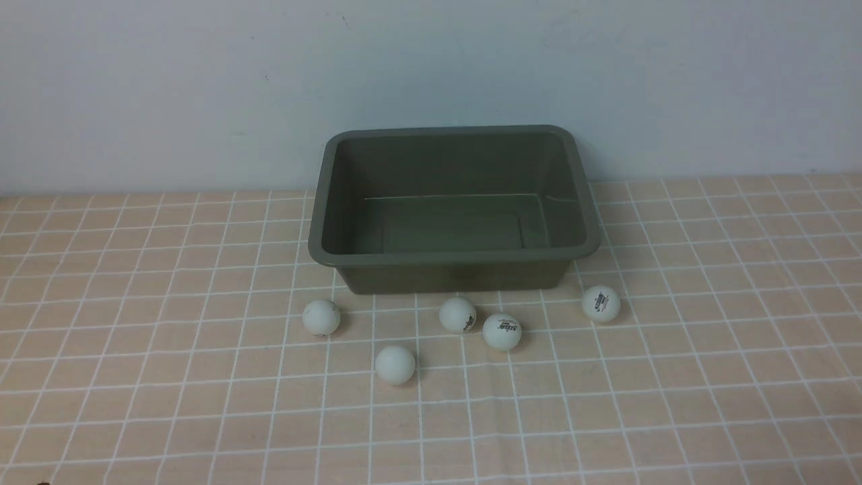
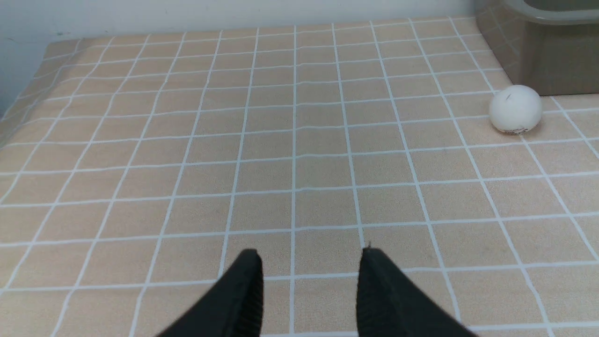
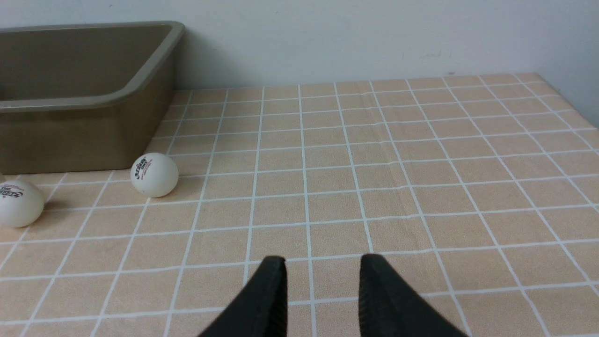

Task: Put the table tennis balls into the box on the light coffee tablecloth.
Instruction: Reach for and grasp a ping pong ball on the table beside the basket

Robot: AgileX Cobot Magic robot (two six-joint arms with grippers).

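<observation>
Several white table tennis balls lie on the light coffee tablecloth [image 1: 135,337] in front of the box [image 1: 451,254], which is olive-grey and empty. One ball [image 1: 321,317] is at the left, one [image 1: 395,365] nearest me, and the printed ball [image 1: 601,303] at the right. Neither arm shows in the front view. My left gripper [image 2: 311,255] hovers open over bare cloth, a ball [image 2: 515,109] far ahead beside the box corner [image 2: 538,56]. My right gripper [image 3: 323,262] is open and empty too, with two logo balls [image 3: 154,174] [image 3: 18,203] off by the box [image 3: 84,126].
A pale wall rises just behind the box. The cloth's left edge [image 2: 18,112] shows in the left wrist view and its right edge [image 3: 575,107] in the right wrist view.
</observation>
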